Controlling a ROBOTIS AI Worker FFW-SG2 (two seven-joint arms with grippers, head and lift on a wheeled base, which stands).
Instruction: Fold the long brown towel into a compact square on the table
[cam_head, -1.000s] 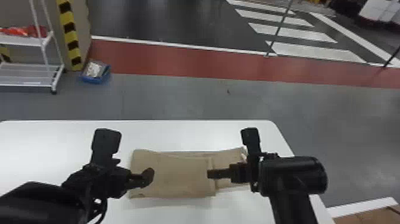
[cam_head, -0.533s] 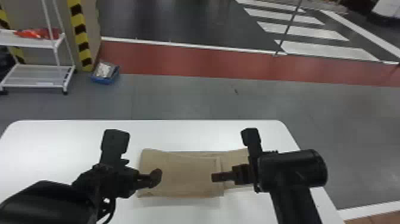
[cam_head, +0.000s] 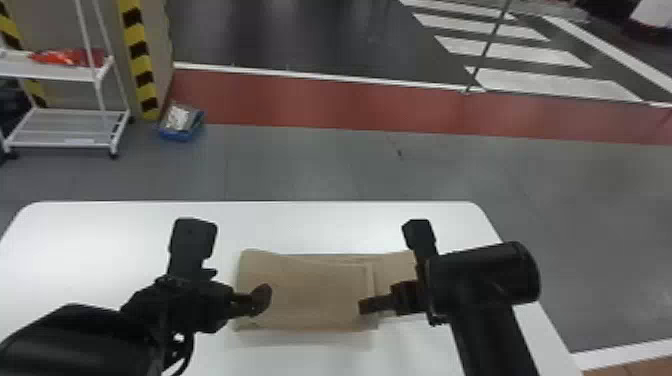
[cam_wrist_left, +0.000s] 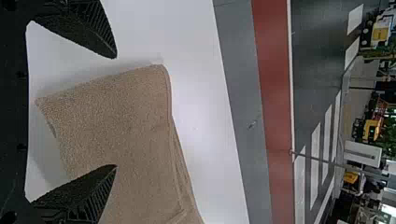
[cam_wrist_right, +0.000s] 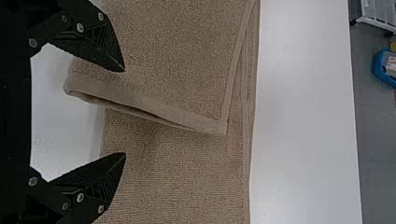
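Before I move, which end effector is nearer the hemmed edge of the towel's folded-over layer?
Right. The right end effector hovers over that hemmed edge, fingers either side; the left end effector hangs at the left end of the towel.

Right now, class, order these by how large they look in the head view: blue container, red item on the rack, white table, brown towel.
1. White table
2. Brown towel
3. Blue container and red item: too alike to rank

Brown towel (cam_head: 315, 295), white table (cam_head: 310, 225), yellow-and-black striped post (cam_head: 140, 60)
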